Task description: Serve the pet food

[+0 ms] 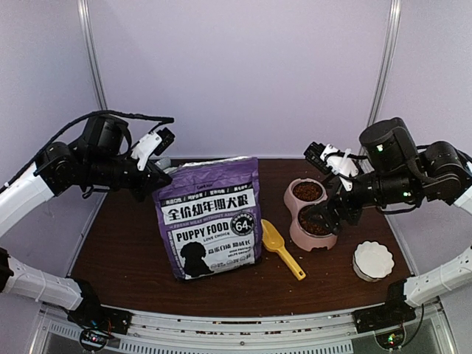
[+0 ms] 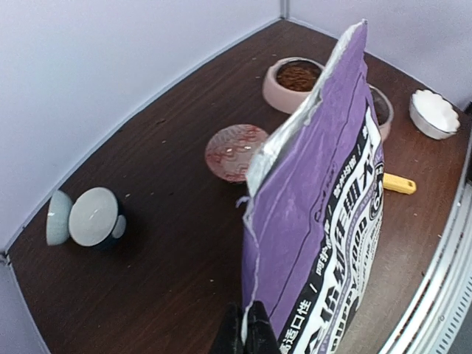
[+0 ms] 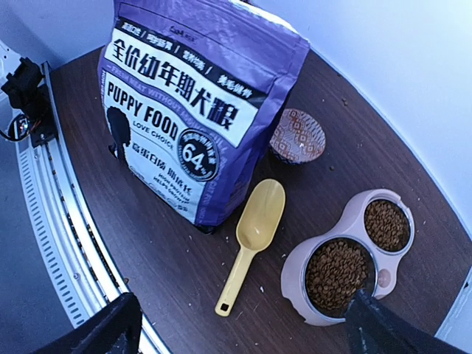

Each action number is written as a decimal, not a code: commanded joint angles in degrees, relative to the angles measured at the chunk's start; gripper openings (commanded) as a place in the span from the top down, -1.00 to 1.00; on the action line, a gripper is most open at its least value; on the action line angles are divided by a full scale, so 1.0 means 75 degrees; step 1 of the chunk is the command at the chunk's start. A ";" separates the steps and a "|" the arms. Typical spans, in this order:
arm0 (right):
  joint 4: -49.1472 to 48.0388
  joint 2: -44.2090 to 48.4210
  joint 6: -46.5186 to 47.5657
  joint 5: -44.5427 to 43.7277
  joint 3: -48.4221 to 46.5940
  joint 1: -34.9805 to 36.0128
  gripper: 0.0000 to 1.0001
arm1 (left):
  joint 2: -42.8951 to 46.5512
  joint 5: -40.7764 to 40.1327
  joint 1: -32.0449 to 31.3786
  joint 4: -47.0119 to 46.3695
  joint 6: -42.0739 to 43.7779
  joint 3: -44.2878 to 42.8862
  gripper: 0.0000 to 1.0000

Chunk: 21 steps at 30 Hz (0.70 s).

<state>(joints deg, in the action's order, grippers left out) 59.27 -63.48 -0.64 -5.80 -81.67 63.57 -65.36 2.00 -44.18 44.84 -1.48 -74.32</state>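
The pet food is brown kibble [image 3: 338, 273] filling both steel bowls of the pink double feeder [image 3: 293, 271]; it also shows in the top view [image 1: 307, 192] and the left wrist view [image 2: 298, 76]. My right gripper [image 1: 324, 216] hovers over the feeder's near bowl, open and empty, with its fingers [image 3: 110, 328] spread wide. A yellow scoop [image 3: 256, 232] lies empty on the table between the feeder and the purple bag [image 1: 210, 217]. My left gripper [image 2: 247, 335] is shut on the edge of the upright bag [image 2: 324, 206] at its top left corner.
A white scalloped bowl [image 1: 372, 259] stands at the near right. A patterned pink bowl [image 2: 234, 151] sits behind the bag. A white-and-blue cup and bowl [image 2: 85, 216] lie at the far left. Crumbs dot the brown table [image 1: 125, 243]. A metal rail [image 3: 59, 214] runs along the front edge.
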 commanded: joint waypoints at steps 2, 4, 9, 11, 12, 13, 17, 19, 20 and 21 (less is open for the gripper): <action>-0.1173 0.0353 -0.0666 -0.0366 0.0342 -0.0330 -1.00 | -0.0054 -0.1443 0.0797 -0.0528 -0.0825 -0.0110 1.00; -0.1505 0.0466 -0.0929 -0.0291 0.0565 -0.0615 -1.00 | -0.0065 -0.1698 0.1050 -0.0592 -0.1125 0.0008 1.00; -0.2174 0.0633 -0.1505 0.0148 0.1212 -0.1634 -1.00 | -0.0019 -0.1394 0.1536 -0.0970 -0.1515 0.0266 1.00; -0.2371 0.0647 -0.1692 0.0340 0.1435 -0.2010 -1.00 | 0.0035 -0.0956 0.1538 -0.1183 -0.1482 0.0315 0.87; -0.2460 0.0648 -0.1781 0.0416 0.1541 -0.2205 -1.00 | 0.0061 -0.0802 0.1536 -0.1276 -0.1479 0.0348 0.63; -0.2595 0.0654 -0.1848 0.0506 0.1638 -0.2371 -1.00 | 0.0069 -0.0684 0.1543 -0.1333 -0.1479 0.0364 0.32; -0.3038 0.0631 -0.2214 0.0867 0.2015 -0.3168 -1.00 | 0.0099 -0.0515 0.1547 -0.1435 -0.1485 0.0361 -0.59; -0.3245 0.0590 -0.2440 0.1104 0.2149 -0.3605 -1.00 | 0.0054 -0.0367 0.1673 -0.1530 -0.1536 0.0345 -0.74; -0.3325 0.0538 -0.2553 0.1197 0.2193 -0.3823 -1.00 | 0.0018 -0.0191 0.1804 -0.1580 -0.1598 0.0289 -0.76; -0.3370 0.0479 -0.2677 0.1312 0.2223 -0.4065 -1.00 | -0.0036 0.0040 0.1954 -0.1608 -0.1684 0.0219 -0.77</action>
<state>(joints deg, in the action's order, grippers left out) 38.79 -59.27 -15.94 0.03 -66.19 38.17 -65.67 -2.22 -32.38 37.82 -12.38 -72.10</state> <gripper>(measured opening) 0.999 0.875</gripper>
